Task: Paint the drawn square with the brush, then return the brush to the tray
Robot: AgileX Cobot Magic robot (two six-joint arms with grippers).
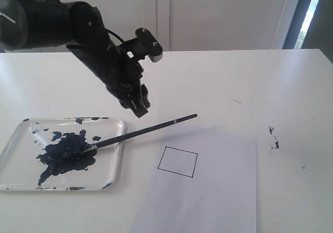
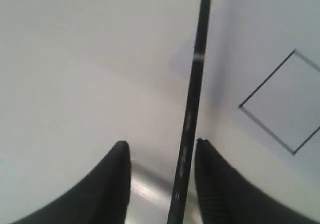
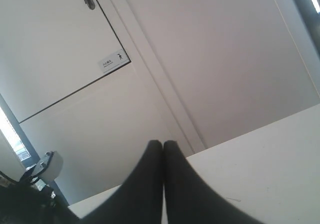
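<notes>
Exterior view: shows the tray point(image 1: 112, 157) by the near left corner of the counter point(image 1: 234, 77), smeared with a dark blue paint blob point(image 1: 65, 152). Finds the brush point(image 1: 145, 130) lying tilted, with its tip sunk in the blob and its handle propped across the tray's right rim, pointing out towards the middle of the counter. Places the white paper sheet point(image 1: 223, 191) at the near edge, just right of the tray. Puts the drawn square point(image 1: 177, 162) on the sheet's left part, inside still white, near the brush handle but apart from it. Notes a few dark specks point(image 1: 273, 139) on the bare counter right of the sheet. Shows the left gripper point(image 1: 138, 108) hanging on its black arm just beyond the brush handle, towards the far edge; cannot tell from here whether touching.

Left wrist view: looks down past the left gripper point(image 2: 161, 143), its two dark fingers point(image 2: 112, 184) spread apart. Has the brush point(image 2: 192, 99) running between them, hard by one finger and clear of the other, not pinched. Catches the drawn square point(image 2: 285, 101) beside the handle.

Right wrist view: shows the right gripper point(image 3: 163, 143) with fingers pressed together on nothing, raised over the counter point(image 3: 280, 164), facing a pale wall panel point(image 3: 60, 49)
</notes>
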